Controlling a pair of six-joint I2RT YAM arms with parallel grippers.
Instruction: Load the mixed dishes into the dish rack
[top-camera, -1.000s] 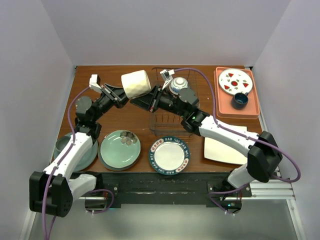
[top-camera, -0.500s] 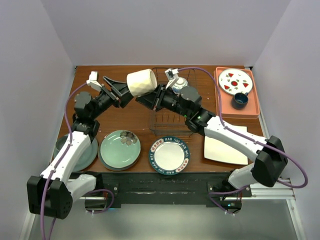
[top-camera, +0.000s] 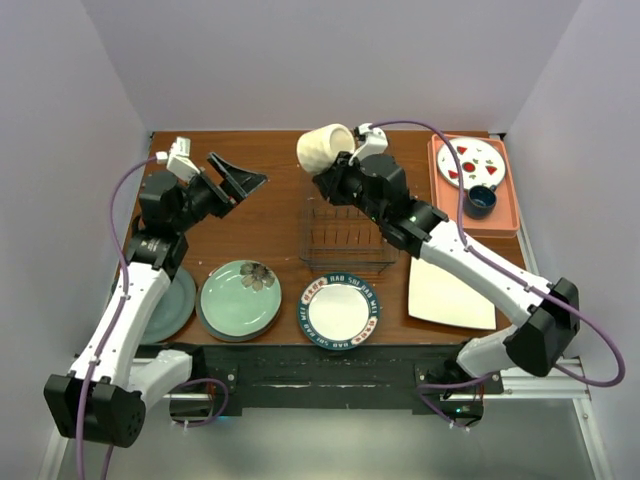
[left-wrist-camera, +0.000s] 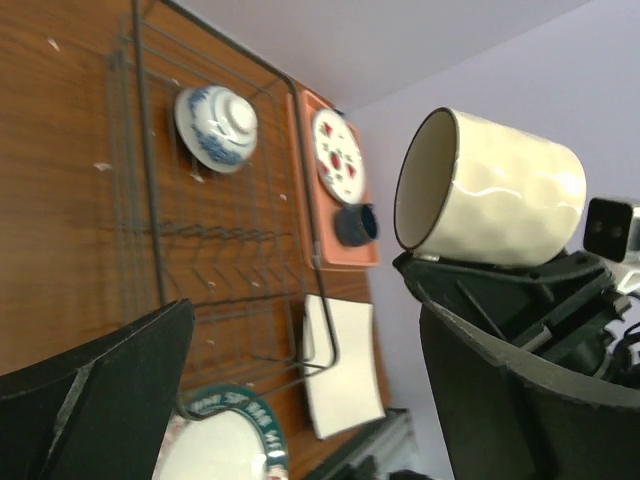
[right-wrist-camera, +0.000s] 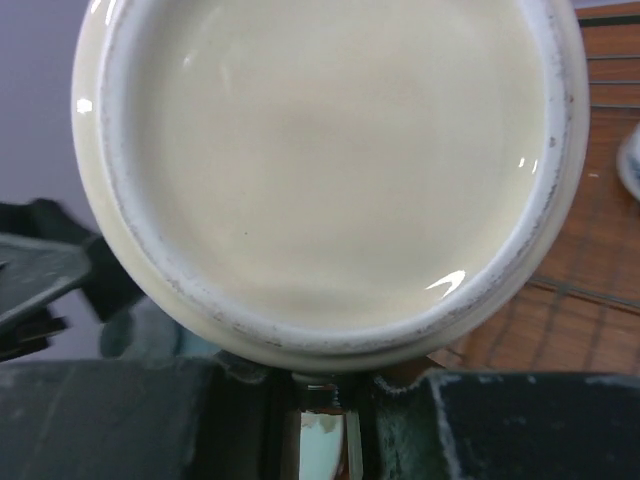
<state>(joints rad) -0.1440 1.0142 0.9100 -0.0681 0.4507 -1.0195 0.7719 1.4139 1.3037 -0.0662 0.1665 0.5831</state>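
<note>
Cream mug (top-camera: 325, 148) – glossy, with a faintly dimpled glaze – is held in the air on its side above the far left corner of the dish rack (top-camera: 340, 268), its open mouth turned toward the left arm. The right wrist view is almost filled by its round base, a smooth cream disc inside a rough paler ring. The right pincer (top-camera: 340, 166) is clenched on the mug from beneath; exactly where the pads bite is hidden. That arm stretches from its base at the near right diagonally across the worktop (top-camera: 270, 220), forearm passing over the rack.

The rack is a rectangular basket of thin dark wire with see-through sides, and the brown wood grain shows through it. In the left wrist view a small blue-white patterned bowl (left-wrist-camera: 215, 125) sits in its far end, seemingly foot-up.

The left pincer (top-camera: 238, 178) is released – its two black wedge-shaped fingers (left-wrist-camera: 100, 400) spread wide with nothing between them – and points at the mug from well apart. Its arm rises from the near left with the elbow bent.

Near the front edge lie a pale green flower plate (top-camera: 240, 297), a round white plate with dark patterned rim (top-camera: 341, 311) and a flat white square plate (top-camera: 450, 293).
</note>
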